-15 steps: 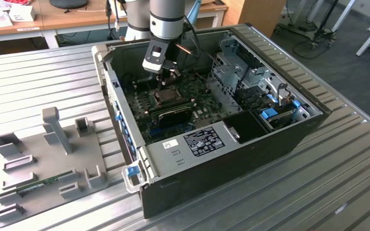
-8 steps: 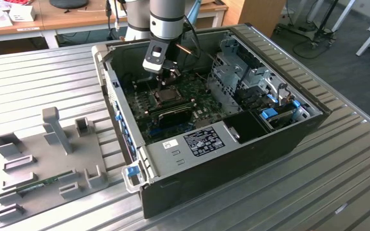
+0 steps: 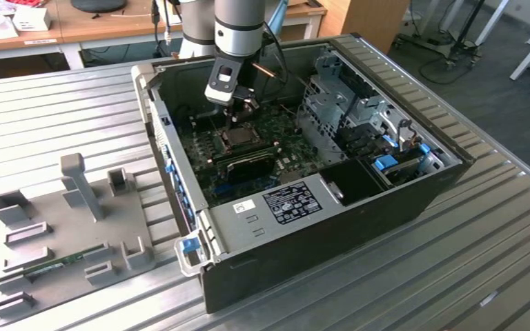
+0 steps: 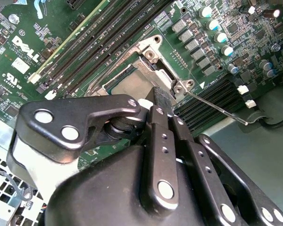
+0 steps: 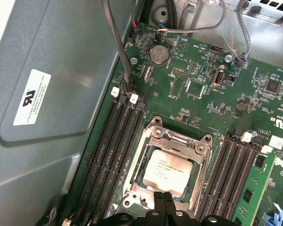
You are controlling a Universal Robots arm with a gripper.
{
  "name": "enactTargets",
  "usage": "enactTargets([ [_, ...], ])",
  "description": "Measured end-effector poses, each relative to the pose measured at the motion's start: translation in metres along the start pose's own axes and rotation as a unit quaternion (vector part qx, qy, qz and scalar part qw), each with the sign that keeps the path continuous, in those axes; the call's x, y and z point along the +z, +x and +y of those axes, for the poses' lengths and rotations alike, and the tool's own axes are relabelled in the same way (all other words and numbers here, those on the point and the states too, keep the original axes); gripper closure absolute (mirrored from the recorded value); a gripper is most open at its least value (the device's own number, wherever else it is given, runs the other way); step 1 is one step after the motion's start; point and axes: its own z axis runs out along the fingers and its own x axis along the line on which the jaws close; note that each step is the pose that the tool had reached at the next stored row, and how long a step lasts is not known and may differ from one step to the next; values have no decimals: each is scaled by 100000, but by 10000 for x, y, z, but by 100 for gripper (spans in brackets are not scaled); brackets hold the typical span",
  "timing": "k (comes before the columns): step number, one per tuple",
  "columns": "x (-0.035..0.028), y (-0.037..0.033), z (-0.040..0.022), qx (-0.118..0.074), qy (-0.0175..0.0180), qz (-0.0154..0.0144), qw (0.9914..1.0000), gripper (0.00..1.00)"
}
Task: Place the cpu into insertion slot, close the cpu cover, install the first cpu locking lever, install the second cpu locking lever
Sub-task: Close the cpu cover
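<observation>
While my gripper (image 5: 164,197) hangs pinched shut at the edge of the cover (image 5: 179,137), cpu (image 5: 167,168) seated in the slot (image 5: 197,169), cover lying flat around it, one lever (image 4: 217,107) sticking out loose beside the slot.

light: bright, even | shadows: soft, faint | glare: slight

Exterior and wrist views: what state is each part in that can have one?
cpu: seated flat in the insertion slot.
insertion slot: filled.
cpu cover: down over the cpu's edges.
locking lever: swung out from the socket, apparently unlatched.
gripper: shut, holding nothing, tips by the cover's edge.
computer case: lying on its side, side panel off.
</observation>
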Motion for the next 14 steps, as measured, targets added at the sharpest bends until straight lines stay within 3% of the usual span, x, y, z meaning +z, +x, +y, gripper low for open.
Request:
enactTargets([
  [14, 0, 0, 0, -1430, 38, 15, 99990, 89],
])
